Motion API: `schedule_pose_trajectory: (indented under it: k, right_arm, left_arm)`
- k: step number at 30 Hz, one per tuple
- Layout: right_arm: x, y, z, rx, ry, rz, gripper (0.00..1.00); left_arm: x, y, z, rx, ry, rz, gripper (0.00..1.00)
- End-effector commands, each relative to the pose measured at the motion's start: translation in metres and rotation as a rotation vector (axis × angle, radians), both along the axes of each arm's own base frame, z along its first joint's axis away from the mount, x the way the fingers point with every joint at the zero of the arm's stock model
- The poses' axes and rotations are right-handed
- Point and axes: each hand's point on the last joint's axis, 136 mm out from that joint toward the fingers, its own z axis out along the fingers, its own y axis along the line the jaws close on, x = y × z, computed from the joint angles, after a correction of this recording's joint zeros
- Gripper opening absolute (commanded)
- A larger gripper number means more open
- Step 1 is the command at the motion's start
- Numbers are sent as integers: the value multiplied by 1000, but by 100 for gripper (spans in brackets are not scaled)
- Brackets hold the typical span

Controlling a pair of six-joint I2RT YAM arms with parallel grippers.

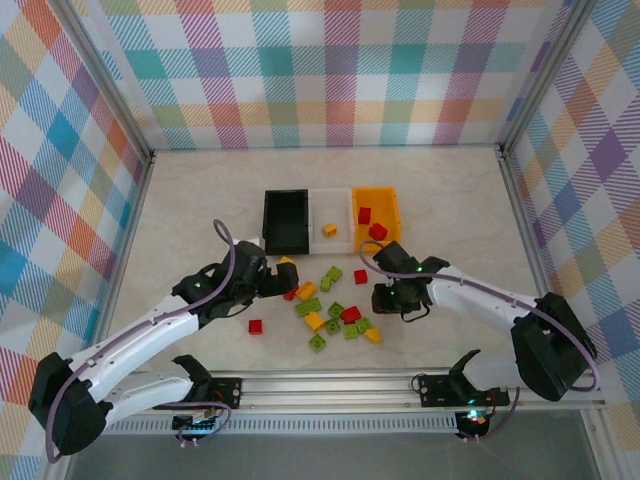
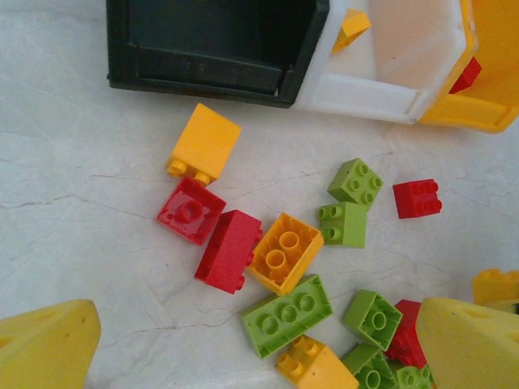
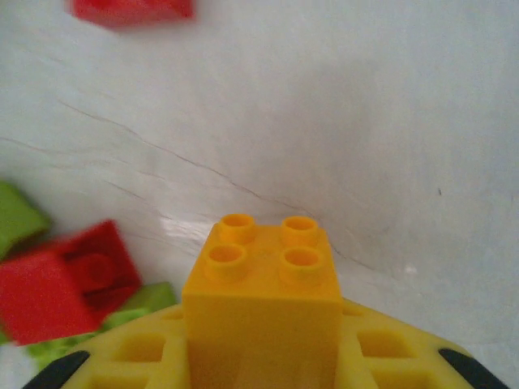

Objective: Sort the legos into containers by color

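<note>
In the left wrist view the top edge cuts off the black bin (image 2: 211,49), the white bin (image 2: 405,57) and the orange bin (image 2: 495,81). The white wall hides part of a yellow piece (image 2: 354,27); the orange wall hides most of a red piece (image 2: 466,77). The fingers (image 2: 45,348) of the left gripper (image 2: 258,328) are cropped at the bottom corners. In the right wrist view we lose the lower half of the yellow brick (image 3: 259,300) and most of the right gripper (image 3: 259,352) past the bottom edge. From above, we can make out studs on some of the loose bricks (image 1: 335,310) toward the table's (image 1: 200,200) near edge.
</note>
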Motion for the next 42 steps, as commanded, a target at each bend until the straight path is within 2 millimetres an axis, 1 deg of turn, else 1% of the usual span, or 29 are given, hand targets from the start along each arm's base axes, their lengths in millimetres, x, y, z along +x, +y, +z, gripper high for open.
schedule_pose_trajectory:
  k: [1, 3, 4, 5, 7, 8, 9, 10, 13, 15, 18, 21, 23, 26, 28, 30, 32, 34, 36, 38, 42]
  right_arm:
    - [30, 30, 49, 96, -135, 71, 28]
    - [54, 50, 70, 132, -193, 84, 29]
    - [62, 56, 75, 140, -209, 89, 29]
    - [77, 67, 83, 146, -236, 94, 29]
    - [102, 81, 91, 137, -277, 94, 30]
    - [116, 88, 91, 125, -285, 95, 30]
    - [127, 94, 95, 124, -301, 95, 30]
    - [142, 100, 93, 103, -309, 94, 31]
    - [179, 111, 91, 43, -349, 83, 32]
    - [198, 116, 83, 8, -346, 73, 32]
    - [220, 123, 71, -24, -337, 59, 35]
    - [234, 129, 62, -54, -328, 58, 38]
    - [239, 131, 58, -72, -323, 55, 42]
    - [244, 134, 60, -70, -327, 52, 51]
    - [246, 135, 69, -58, -342, 47, 56]
    - [247, 137, 78, -44, -358, 45, 59]
    - [246, 136, 89, -30, -374, 45, 60]
    - [241, 136, 101, -11, -390, 49, 60]
    - [233, 133, 108, 8, -404, 51, 61]
    - [221, 129, 112, 32, -409, 48, 61]
    - [194, 113, 106, 67, -395, 27, 62]
  left_arm:
    - [-7, 16, -5, 15, 5, 44, 100]
    - [-10, 19, -6, 2, 0, 55, 100]
    - [-11, 21, -6, 0, 1, 60, 100]
    - [-12, 21, -7, -3, 1, 61, 100]
    - [-15, 24, -10, -3, 8, 67, 100]
    - [-16, 25, -12, -2, 16, 72, 100]
    - [-18, 27, -14, 0, 24, 75, 100]
    - [-19, 28, -16, -4, 30, 82, 100]
    - [-24, 30, -21, -10, 44, 93, 100]
    - [-26, 34, -22, -10, 48, 106, 100]
    - [-28, 37, -23, -10, 53, 111, 100]
    - [-31, 40, -21, -1, 56, 115, 100]
    - [-32, 43, -20, 7, 55, 118, 100]
    - [-33, 45, -19, 16, 59, 121, 100]
    - [-33, 46, -19, 17, 59, 124, 100]
    - [-33, 45, -19, 16, 59, 121, 100]
    - [-32, 45, -17, 15, 56, 118, 100]
    - [-31, 40, -14, 12, 51, 96, 100]
    - [-29, 28, -11, -4, 53, 32, 100]
    - [-27, 14, -8, -17, 72, -24, 98]
    - [-31, -22, -13, 6, 101, -161, 93]
